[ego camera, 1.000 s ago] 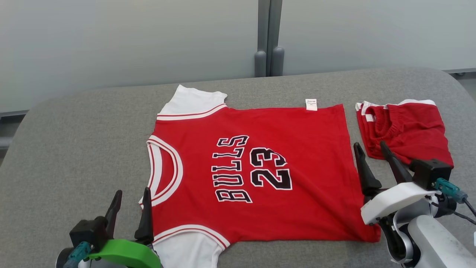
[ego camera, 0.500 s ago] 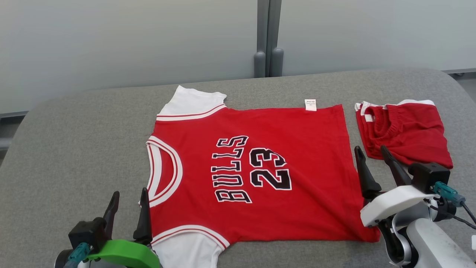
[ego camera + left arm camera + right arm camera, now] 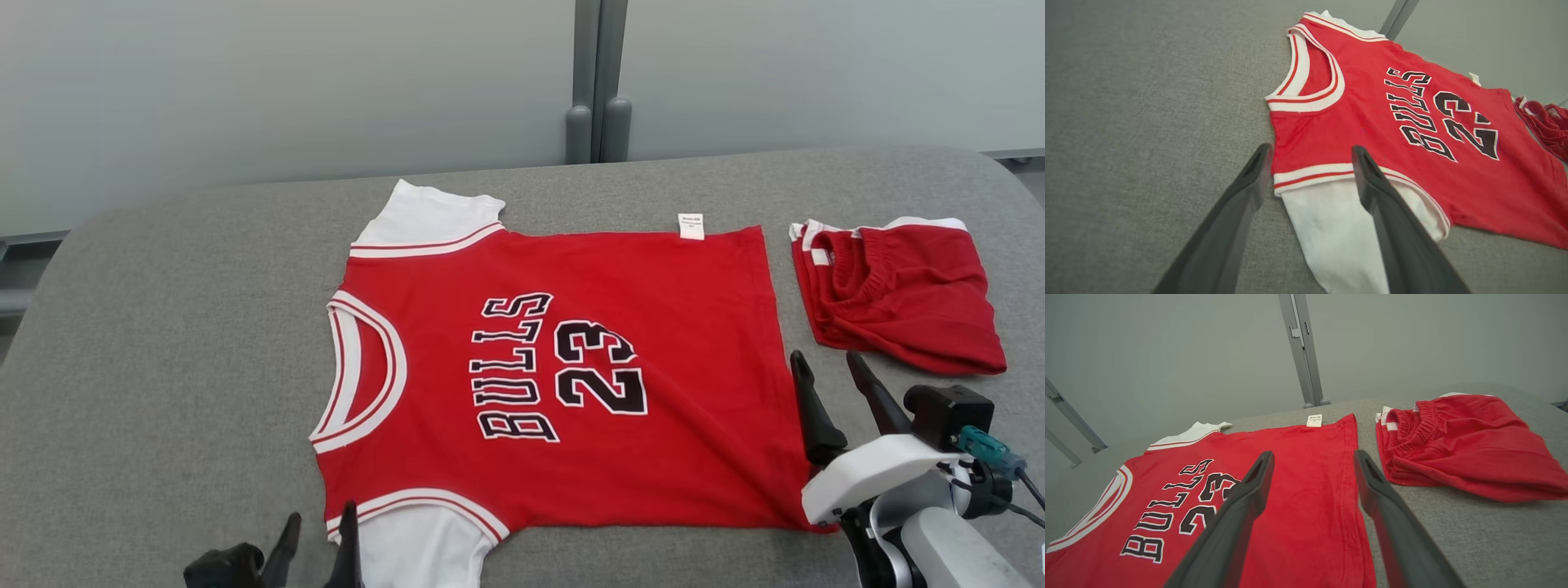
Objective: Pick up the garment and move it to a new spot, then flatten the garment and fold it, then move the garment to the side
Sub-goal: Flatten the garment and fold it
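The garment (image 3: pixel 571 367) is a red jersey with white sleeves and "BULLS 23" in black, spread flat on the grey table (image 3: pixel 163 327) with its neck to the left. My left gripper (image 3: pixel 321 518) stands open at the bottom left, beside the near white sleeve (image 3: pixel 416 547). In the left wrist view that gripper (image 3: pixel 1311 150) straddles the sleeve's striped seam on the garment (image 3: pixel 1392 122) from above. My right gripper (image 3: pixel 824 357) is open beside the hem's near right corner. In the right wrist view its fingers (image 3: pixel 1313 454) hover over the garment's (image 3: pixel 1290 498) hem edge, holding nothing.
Folded red shorts (image 3: pixel 898 294) with an elastic waistband lie right of the jersey, close to my right gripper, and show large in the right wrist view (image 3: pixel 1461 445). A grey wall with a vertical post (image 3: pixel 598 82) stands behind the table. Bare table stretches to the left.
Both grippers have drawn back toward the near edge, the left one much further, so its green wrist has left the picture. The camera shifted slightly. The garment lies as before.
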Controlling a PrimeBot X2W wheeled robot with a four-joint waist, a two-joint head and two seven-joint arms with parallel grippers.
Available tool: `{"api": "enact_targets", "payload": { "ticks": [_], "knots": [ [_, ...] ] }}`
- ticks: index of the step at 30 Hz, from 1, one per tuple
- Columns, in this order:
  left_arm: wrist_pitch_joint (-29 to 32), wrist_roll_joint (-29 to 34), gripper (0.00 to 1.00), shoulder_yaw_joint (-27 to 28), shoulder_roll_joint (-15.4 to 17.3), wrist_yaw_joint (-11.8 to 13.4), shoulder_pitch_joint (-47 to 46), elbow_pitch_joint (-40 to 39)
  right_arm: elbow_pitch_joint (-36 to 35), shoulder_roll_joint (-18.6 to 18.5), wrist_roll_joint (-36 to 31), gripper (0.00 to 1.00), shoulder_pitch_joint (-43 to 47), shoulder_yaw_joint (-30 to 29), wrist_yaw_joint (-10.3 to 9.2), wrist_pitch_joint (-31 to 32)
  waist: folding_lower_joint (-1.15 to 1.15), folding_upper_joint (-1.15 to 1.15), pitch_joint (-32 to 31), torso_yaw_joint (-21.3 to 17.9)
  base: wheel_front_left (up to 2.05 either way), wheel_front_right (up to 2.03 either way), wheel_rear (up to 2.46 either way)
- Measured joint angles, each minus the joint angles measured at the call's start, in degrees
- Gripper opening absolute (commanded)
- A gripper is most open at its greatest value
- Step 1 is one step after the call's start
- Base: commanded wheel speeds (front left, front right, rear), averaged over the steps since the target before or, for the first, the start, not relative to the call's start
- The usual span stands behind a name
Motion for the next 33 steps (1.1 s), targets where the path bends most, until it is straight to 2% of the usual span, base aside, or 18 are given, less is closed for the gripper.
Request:
{"api": "enact_targets", "payload": {
  "ticks": [5, 19, 33],
  "knots": [
    [5.1, -4.7, 1.00, -1.2, -0.2, -1.3, 2.6, 0.9, 0.9, -1.1, 0.0, 1.00, 1.2, -0.4, 0.00, 0.0, 0.00, 0.00, 0.5, 0.5, 0.00, 0.00, 0.00],
    [18.5, -9.1, 1.00, -5.9, 0.1, -5.0, 5.4, 0.6, 0.7, -0.9, 0.0, 1.00, 1.2, -1.3, 0.00, 0.0, 0.00, 0.00, 1.1, 0.7, 0.00, 0.00, 0.00],
    [22.8, -11.3, 1.00, -5.1, 0.1, -4.8, 5.5, 1.4, 0.3, -0.9, -0.4, 1.00, 1.2, -1.9, 0.09, 0.0, 0.00, 0.00, 1.6, 0.5, 0.00, 0.00, 0.00]
  ]
}}
